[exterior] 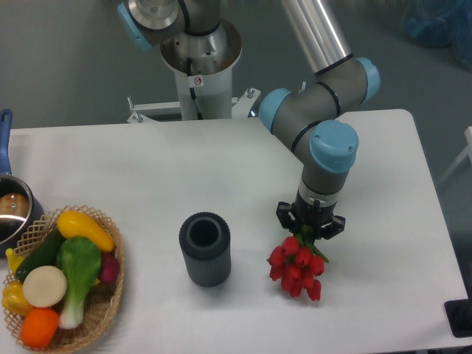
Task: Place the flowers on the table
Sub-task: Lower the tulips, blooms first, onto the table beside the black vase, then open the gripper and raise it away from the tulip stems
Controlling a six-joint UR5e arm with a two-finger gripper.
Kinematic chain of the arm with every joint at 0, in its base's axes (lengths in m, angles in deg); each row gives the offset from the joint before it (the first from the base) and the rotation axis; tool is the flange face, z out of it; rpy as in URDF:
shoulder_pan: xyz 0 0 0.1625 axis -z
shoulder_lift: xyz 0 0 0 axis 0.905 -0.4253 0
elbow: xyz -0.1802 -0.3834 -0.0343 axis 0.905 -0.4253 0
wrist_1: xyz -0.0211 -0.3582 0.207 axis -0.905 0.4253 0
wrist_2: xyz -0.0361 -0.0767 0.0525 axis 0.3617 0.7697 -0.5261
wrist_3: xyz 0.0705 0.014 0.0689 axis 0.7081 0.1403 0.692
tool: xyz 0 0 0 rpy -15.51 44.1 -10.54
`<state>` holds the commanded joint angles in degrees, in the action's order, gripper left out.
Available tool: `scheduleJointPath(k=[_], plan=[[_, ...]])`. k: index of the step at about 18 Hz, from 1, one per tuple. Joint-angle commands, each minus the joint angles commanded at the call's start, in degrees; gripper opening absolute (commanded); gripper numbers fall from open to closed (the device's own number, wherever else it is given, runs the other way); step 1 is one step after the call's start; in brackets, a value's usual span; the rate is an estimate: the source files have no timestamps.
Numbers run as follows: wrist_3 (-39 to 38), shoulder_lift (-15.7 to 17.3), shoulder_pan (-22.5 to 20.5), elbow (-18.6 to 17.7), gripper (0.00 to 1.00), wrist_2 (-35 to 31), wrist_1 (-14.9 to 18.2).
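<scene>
The flowers [297,267], a bunch of red tulip buds with a bit of green stem showing, hang out from under my gripper [310,227] at the front right of the white table [147,162]. The buds point toward the front edge, low over the tabletop or touching it; I cannot tell which. The stems run up into the gripper, which looks shut on them, with its black fingers in view. A dark grey ribbed vase [204,248] stands upright and open-topped to the left of the flowers.
A wicker basket [110,295] of vegetables, including a green leafy one with a white stalk, sits at the front left. A pot [11,210] with a blue handle is at the left edge. The robot base [199,66] stands behind the table.
</scene>
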<state>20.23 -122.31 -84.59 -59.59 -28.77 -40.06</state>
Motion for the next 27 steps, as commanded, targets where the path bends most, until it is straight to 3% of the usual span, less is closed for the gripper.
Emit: scheduleJointPath(k=[1, 6, 10, 15, 19, 27], plan=[[0.3, 0.0, -0.1, 0.1, 0.8, 0.0, -0.2], [0.4, 0.0, -0.4, 0.8, 0.97, 0.0, -0.3], [0.4, 1.1, -1.5, 2.3, 1.0, 0.0, -0.5], [-0.2, 4.7, -3.2, 7.0, 1.0, 0.0, -0.4], [1.1, 8.8, -4.7, 8.4, 1.0, 0.1, -0.4], [10.3, 10.2, -8.3, 8.7, 1.0, 0.4, -0.4]])
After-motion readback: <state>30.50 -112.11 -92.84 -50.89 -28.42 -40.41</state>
